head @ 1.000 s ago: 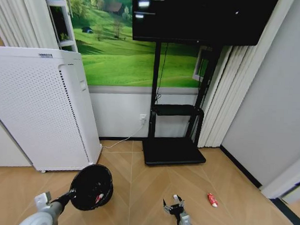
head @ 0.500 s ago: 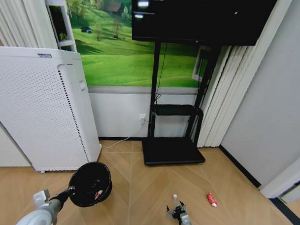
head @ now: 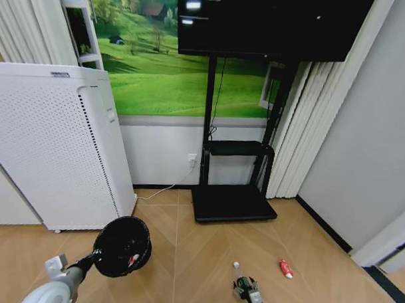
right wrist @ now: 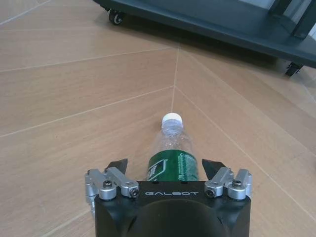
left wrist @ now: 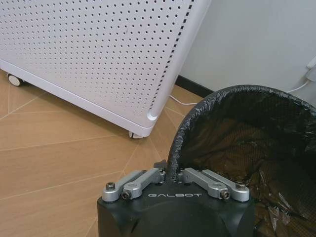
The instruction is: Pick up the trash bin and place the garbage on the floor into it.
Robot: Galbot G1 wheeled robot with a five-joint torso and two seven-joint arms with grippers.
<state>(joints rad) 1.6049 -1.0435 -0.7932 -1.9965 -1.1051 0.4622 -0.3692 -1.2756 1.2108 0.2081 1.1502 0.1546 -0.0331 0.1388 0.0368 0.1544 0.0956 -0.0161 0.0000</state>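
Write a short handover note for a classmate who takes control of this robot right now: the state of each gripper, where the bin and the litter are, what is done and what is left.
Left gripper: shut on the rim of the trash bin, held off the floor on the robot's left.
Right gripper: open, low over the floor, its fingers either side of a green-labelled bottle lying with its white cap pointing away. Not yet gripped.
A red piece of litter lies on the floor further right.
Done: bin picked up; at least one piece seems to be inside.
Left: close on the bottle, drop it in the bin, then fetch the red piece.
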